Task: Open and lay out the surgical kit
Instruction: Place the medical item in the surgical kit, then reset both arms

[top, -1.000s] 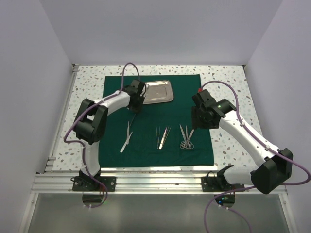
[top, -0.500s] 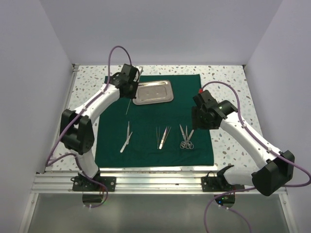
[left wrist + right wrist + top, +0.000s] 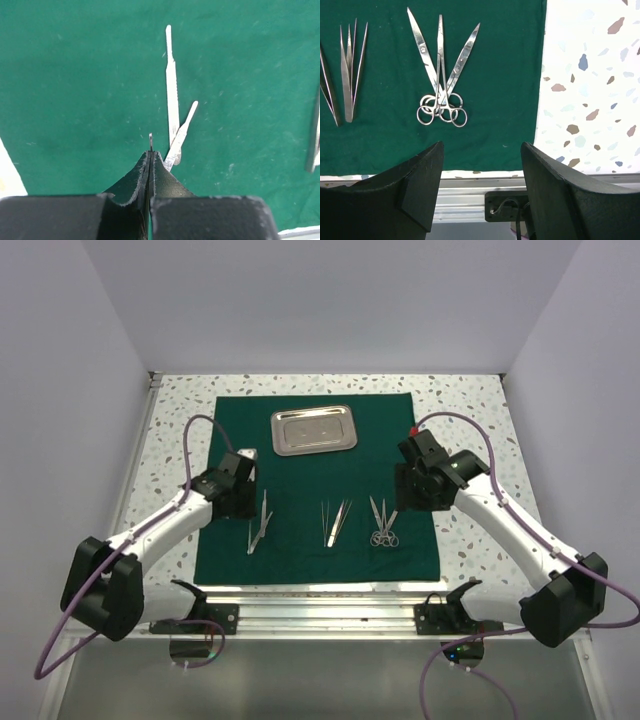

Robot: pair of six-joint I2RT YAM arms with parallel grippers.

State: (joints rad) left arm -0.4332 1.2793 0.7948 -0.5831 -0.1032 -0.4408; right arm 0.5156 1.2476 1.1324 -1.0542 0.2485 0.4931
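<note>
The dark green cloth (image 3: 310,465) lies spread flat, with the shiny steel tray (image 3: 314,430) at its back middle. Two slim flat silver handles (image 3: 259,522) lie crossed at the left, tweezers (image 3: 335,522) in the middle and ring-handled scissors and forceps (image 3: 382,523) at the right. My left gripper (image 3: 240,498) hovers just left of the two handles (image 3: 173,115). In the left wrist view it (image 3: 150,152) is shut on a thin silver instrument whose tip (image 3: 150,141) sticks out. My right gripper (image 3: 415,490) is open and empty (image 3: 482,150), near the ring-handled tools (image 3: 441,107).
Speckled white tabletop (image 3: 470,440) surrounds the cloth, with walls on three sides. An aluminium rail (image 3: 320,595) runs along the near edge. The cloth's right edge (image 3: 540,100) runs under the right gripper. Tweezers (image 3: 349,75) lie left of the scissors.
My left arm has swung from the tray at the back down to the near left of the cloth, still shut on the thin instrument. The right arm has barely moved.
</note>
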